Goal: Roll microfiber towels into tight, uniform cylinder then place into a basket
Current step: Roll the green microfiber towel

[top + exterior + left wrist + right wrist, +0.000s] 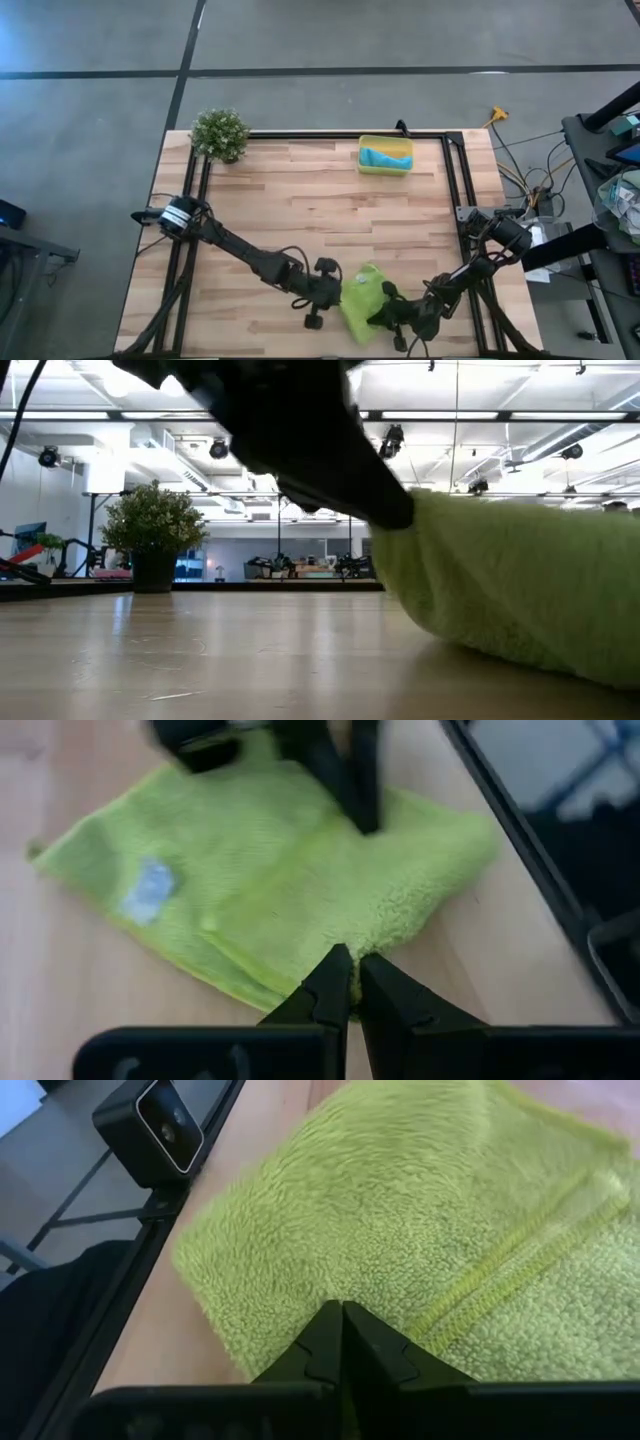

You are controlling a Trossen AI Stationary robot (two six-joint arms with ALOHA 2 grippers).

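Note:
The lime-green towel (pixel 361 297) lies crumpled near the table's near edge, between my two grippers. Its white tag (pixel 150 890) faces up. My left gripper (pixel 332 292) is shut on the towel's left side. My right gripper (pixel 388 312) is shut on its right side. The turquoise towel (pixel 385 156) lies in the yellow basket (pixel 363 164) at the far edge. In the low view the towel (pixel 520 590) rests on the table, and its left edge is raised under a dark gripper (pixel 385 510). My left gripper pinches the towel's edge (pixel 345 935) between its two shut fingers, coming at a slant from the table's left. That edge is raised, and the rest of the towel lies on the table. One layer or several, I cannot tell. My right gripper pinches the fluffy cloth (pixel 340 1285) between its two shut fingers, beside a stitched hem (pixel 500 1270), coming low from the table's right. The towel lies spread ahead of the fingers, on the table.
A small potted plant (pixel 220 133) stands at the far left corner. A black frame rail (pixel 455 200) runs along the table's right side. A small camera (pixel 160 1125) sits at the near edge, close to the towel. Bare wood lies between the towel and the basket.

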